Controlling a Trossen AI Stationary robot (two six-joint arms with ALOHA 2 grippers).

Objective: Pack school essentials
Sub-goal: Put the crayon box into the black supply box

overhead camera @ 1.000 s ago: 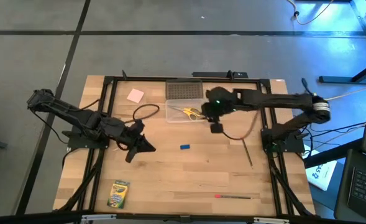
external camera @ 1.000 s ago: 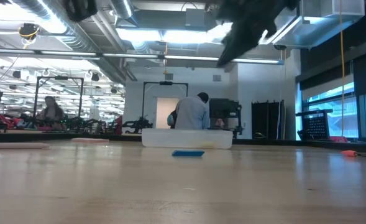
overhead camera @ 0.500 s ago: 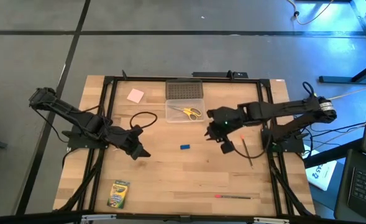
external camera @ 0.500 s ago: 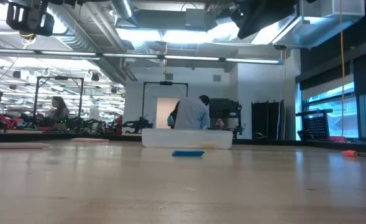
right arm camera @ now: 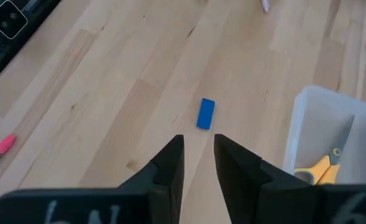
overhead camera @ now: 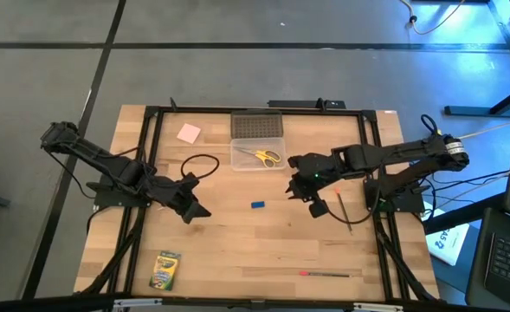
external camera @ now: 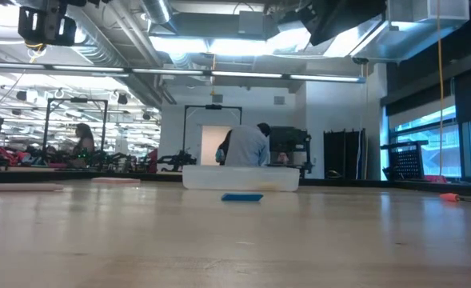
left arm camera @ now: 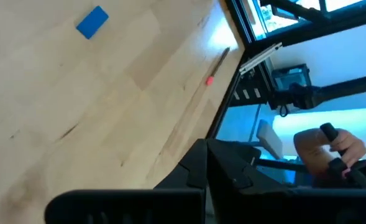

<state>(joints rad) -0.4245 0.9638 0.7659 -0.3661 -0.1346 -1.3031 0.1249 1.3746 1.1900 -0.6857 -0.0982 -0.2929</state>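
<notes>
Right gripper point(overhead camera: 316, 208) hangs over the middle right of the table point(overhead camera: 237, 251) in the high view, with its fingers a little apart and nothing between them. Left gripper point(overhead camera: 196, 211) waits over the left side, shut and empty. From up high I can see the yellow-handled scissors point(overhead camera: 266, 157) already lying in the clear case point(overhead camera: 256, 159), with the dotted grey lid point(overhead camera: 257, 126) just behind it. So one thing looks packed. The tiny blue block point(overhead camera: 257, 205) lies on the wood between the two grippers, the pink square pad point(overhead camera: 189, 133) sits near the far left corner, the crayon box point(overhead camera: 165, 269) lies near the front left, the thin red pen point(overhead camera: 326, 274) lies along the front, and the dark pencil point(overhead camera: 345, 211) lies just beside the right gripper. All of those are still left to pack, I think. In the low view, the blue block shows in front of the case, and a person point(external camera: 245, 146) stands far off in the room. In the left wrist view, the blue block is on the bare wood and the red pen is farther off. In the right wrist view, the two dark fingers point(right arm camera: 168, 165) point at the blue block, with the scissors in the case off to one side. I guess the block is next.
</notes>
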